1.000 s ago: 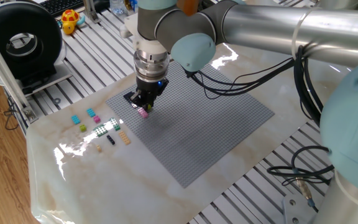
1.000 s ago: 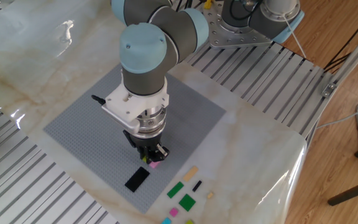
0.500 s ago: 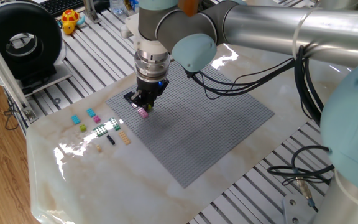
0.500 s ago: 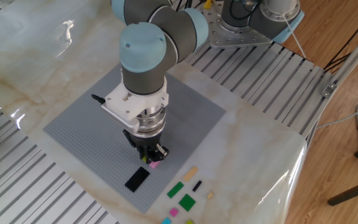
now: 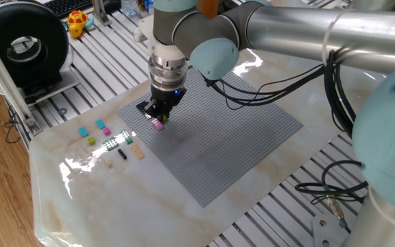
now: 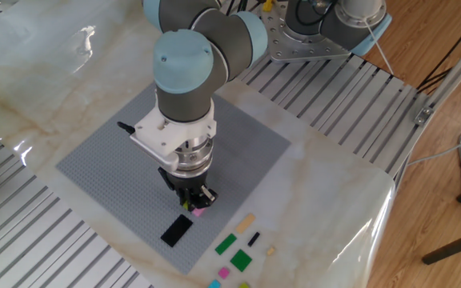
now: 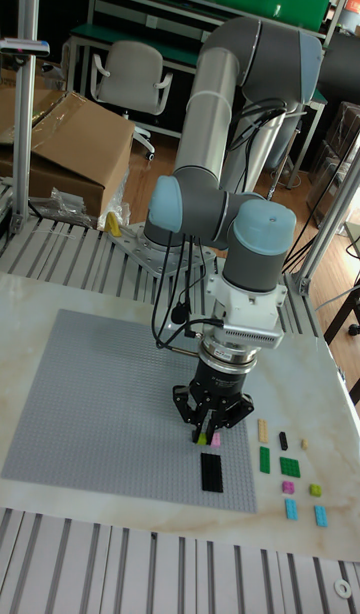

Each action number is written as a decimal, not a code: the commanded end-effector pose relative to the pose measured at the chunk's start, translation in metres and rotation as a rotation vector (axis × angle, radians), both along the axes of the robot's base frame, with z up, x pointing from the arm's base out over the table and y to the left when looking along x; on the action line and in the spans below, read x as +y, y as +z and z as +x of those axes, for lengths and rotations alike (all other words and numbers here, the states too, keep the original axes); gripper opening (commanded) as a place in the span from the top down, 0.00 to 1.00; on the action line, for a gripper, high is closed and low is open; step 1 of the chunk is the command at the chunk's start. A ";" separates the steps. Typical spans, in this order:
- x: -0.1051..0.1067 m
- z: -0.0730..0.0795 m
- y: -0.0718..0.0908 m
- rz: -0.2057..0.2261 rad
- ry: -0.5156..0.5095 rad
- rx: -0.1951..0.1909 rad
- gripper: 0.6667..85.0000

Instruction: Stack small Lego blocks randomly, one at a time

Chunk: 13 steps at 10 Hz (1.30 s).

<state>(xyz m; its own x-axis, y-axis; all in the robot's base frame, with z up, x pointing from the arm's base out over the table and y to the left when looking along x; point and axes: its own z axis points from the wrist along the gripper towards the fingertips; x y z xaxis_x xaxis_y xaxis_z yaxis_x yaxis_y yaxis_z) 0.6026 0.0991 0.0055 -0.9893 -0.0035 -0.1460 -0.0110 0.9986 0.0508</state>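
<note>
My gripper (image 5: 158, 121) (image 6: 198, 209) (image 7: 209, 435) points straight down at the near-left part of the grey baseplate (image 5: 238, 130) (image 6: 110, 160) (image 7: 90, 394). It is shut on a yellow-green small Lego block (image 5: 158, 125) (image 6: 199, 213) (image 7: 214, 440), held at the plate's surface; whether it touches the plate I cannot tell. A pink bit shows beside the yellow-green one. A black flat piece (image 5: 145, 106) (image 6: 177, 230) (image 7: 211, 471) lies on the plate right next to the gripper. Loose blocks lie off the plate: cyan (image 5: 84, 131), yellow-green (image 5: 91, 140), green (image 6: 240, 259), tan (image 7: 263, 430), black (image 7: 283, 440).
A black round device (image 5: 26, 44) and a yellow toy (image 5: 77, 22) stand beyond the table's far-left corner. Cables (image 5: 266, 86) hang from the arm over the plate's right side. Slotted aluminium rails (image 6: 350, 96) border the marble top.
</note>
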 end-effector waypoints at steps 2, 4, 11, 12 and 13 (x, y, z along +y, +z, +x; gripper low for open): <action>0.002 0.000 0.001 0.017 -0.006 -0.005 0.99; 0.001 -0.006 0.008 0.018 -0.005 0.020 0.99; -0.013 -0.010 0.030 -0.022 0.001 0.035 0.99; -0.007 -0.008 0.031 -0.003 0.009 0.028 0.99; -0.005 -0.011 0.030 0.009 -0.013 0.040 0.99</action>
<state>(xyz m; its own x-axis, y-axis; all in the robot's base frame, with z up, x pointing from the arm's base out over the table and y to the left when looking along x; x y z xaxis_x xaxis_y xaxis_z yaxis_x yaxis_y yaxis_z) 0.5930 0.0901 0.0307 -0.9935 -0.0105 -0.1131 -0.0145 0.9993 0.0349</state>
